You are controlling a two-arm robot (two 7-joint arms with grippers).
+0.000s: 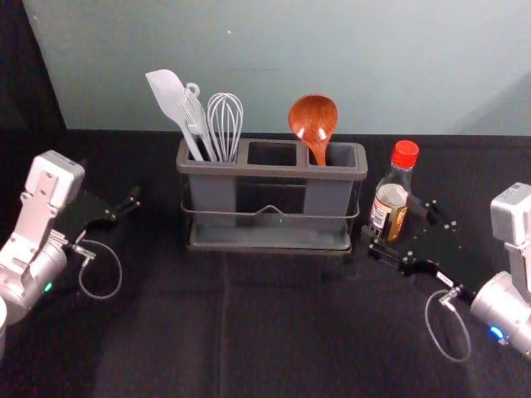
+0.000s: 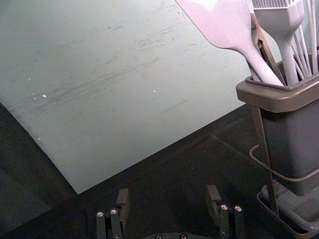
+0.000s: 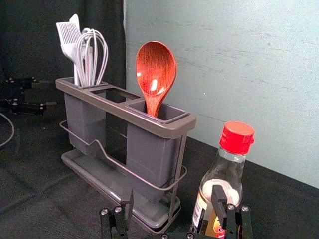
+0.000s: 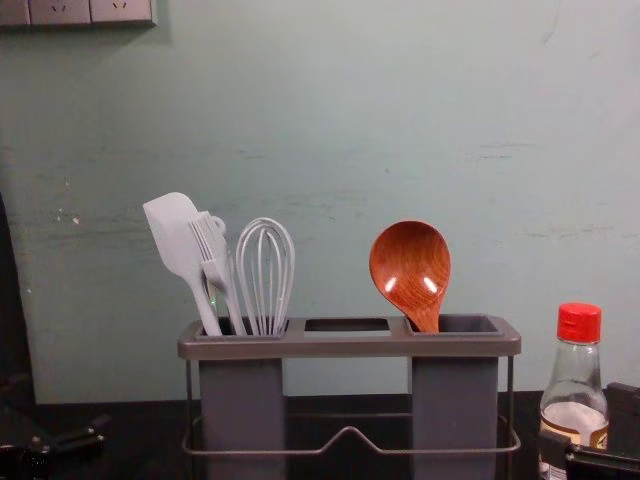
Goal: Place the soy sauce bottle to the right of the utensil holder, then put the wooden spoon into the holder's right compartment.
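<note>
The soy sauce bottle, red-capped, stands upright right of the grey utensil holder, a small gap between them. The wooden spoon is in the holder's right compartment, bowl up, as the right wrist view shows the spoon too. My right gripper is open at the bottle; in the right wrist view one finger of the gripper overlaps the bottle. Whether it touches the glass I cannot tell. My left gripper is idle left of the holder, and the left wrist view shows that gripper open.
A white spatula, a brush and a whisk stand in the holder's left compartment. Behind the black-covered table rises a pale green wall. Dark cloth hangs at the far left.
</note>
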